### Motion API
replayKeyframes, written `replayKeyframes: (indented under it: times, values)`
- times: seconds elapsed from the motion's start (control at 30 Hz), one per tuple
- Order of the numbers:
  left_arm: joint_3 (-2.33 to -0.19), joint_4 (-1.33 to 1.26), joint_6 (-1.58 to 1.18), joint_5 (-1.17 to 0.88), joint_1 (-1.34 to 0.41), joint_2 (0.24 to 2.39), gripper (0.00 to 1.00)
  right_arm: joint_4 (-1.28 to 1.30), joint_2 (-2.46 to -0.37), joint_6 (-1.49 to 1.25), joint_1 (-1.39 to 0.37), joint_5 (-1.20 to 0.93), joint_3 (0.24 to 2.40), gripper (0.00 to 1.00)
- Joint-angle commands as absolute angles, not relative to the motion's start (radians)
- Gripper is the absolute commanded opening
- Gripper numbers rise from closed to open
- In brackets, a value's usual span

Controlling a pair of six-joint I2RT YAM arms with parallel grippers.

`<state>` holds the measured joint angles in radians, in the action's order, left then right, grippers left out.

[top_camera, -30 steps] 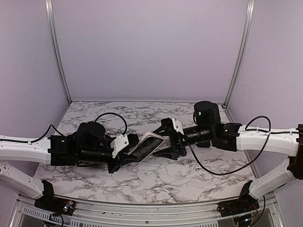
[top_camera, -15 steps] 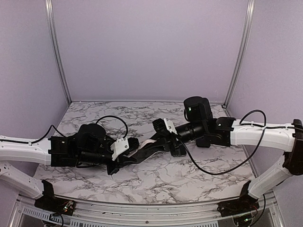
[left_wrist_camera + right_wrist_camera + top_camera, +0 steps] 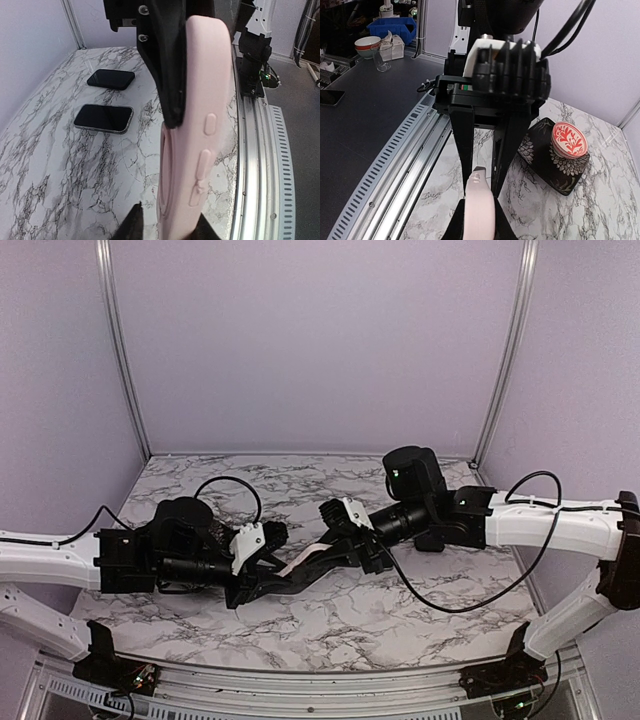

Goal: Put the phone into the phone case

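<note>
No legible text, brand, number or sign in any view. Pink case (image 3: pixel 210 75), centre of left-wrist view: plain, side buttons unmarked. Phone (image 3: pixel 103 118) at left: dark blank screen. Black case (image 3: pixel 540 150) with red-white disc (image 3: pixel 569 139), right of right-wrist view: floral ornament only. Blue bin (image 3: pixel 390 27), upper left: too small to read.

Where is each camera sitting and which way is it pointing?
Top: above and behind the bases, looking down on the table; both arms, left gripper and right gripper show.
Left wrist: on the left arm, facing the right gripper along the case, a phone at left; own fingertips below.
Right wrist: on the right arm, faces the left gripper; own fingertips flank the case.
Both wrists share the case.
</note>
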<state>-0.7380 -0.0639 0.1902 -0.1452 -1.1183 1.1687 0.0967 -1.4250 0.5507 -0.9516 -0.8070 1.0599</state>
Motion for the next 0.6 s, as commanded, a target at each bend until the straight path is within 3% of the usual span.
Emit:
replayKeyframes:
  times: [0.0, 0.37, 0.4, 0.47, 0.57]
  values:
    - [-0.790, -0.085, 0.177, -0.190, -1.118, 1.206, 0.14, 0.088, -1.406, 0.562, -0.960, -0.838, 1.124, 0.00]
    - [-0.835, -0.106, 0.170, -0.214, -1.120, 1.263, 0.20, 0.106, -1.379, 0.544, -0.962, -0.841, 1.130, 0.00]
    - [-0.839, -0.106, 0.171, -0.213, -1.120, 1.265, 0.16, 0.111, -1.378, 0.546, -0.962, -0.841, 1.133, 0.00]
    - [-0.843, -0.107, 0.171, -0.213, -1.120, 1.268, 0.00, 0.117, -1.371, 0.548, -0.962, -0.839, 1.134, 0.00]
    - [-0.846, -0.113, 0.160, -0.194, -1.120, 1.261, 0.00, 0.104, -1.358, 0.535, -0.962, -0.814, 1.126, 0.02]
